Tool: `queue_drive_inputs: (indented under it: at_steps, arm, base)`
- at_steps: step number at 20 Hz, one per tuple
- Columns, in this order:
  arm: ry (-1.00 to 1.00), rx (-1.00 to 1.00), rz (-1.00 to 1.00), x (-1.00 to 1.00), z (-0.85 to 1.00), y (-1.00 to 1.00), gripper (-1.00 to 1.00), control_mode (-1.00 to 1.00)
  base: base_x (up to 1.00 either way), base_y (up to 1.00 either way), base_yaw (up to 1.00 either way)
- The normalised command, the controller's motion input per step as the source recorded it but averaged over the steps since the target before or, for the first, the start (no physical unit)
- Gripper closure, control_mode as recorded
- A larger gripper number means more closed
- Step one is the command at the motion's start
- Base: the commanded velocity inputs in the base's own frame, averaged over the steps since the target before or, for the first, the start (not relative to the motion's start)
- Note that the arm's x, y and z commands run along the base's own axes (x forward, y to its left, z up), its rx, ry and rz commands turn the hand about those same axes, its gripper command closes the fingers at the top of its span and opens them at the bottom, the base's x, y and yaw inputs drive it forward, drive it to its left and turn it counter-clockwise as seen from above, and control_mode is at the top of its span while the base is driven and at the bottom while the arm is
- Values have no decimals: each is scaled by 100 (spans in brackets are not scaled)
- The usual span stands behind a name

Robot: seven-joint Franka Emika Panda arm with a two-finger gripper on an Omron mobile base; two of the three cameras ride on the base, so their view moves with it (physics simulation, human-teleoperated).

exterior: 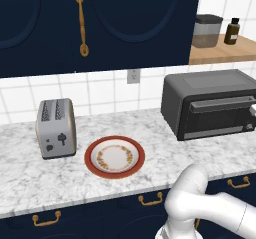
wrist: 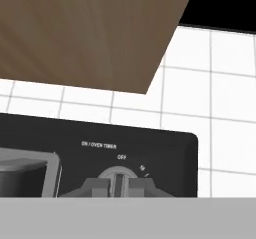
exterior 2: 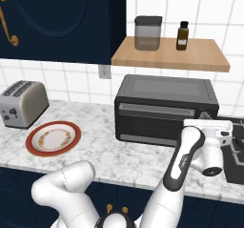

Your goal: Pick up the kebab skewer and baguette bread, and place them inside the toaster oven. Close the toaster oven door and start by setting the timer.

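Jaws pinched narrow on timer knob [wrist: 119, 179], gripper [wrist: 119, 185] square-on at right end of oven [exterior 2: 167, 108]. Door [exterior 2: 159, 122] shut. Knob tab upright at OFF, dead ahead; turn axis along hand.

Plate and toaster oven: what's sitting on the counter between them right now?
Nothing. In the left base view, bare marble counter runs between the plate and the toaster oven. The right base view shows the same.
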Motion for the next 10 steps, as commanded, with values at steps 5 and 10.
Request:
queue_drive_inputs:
  at_steps: [5, 10]
  arm:
    - [0, 0, 6, -3, 24, 2, 100, -100]
    - [1, 0, 9, 2, 15, 6, 100, -100]
  base:
    - [0, 0, 0]
    - [0, 0, 0]
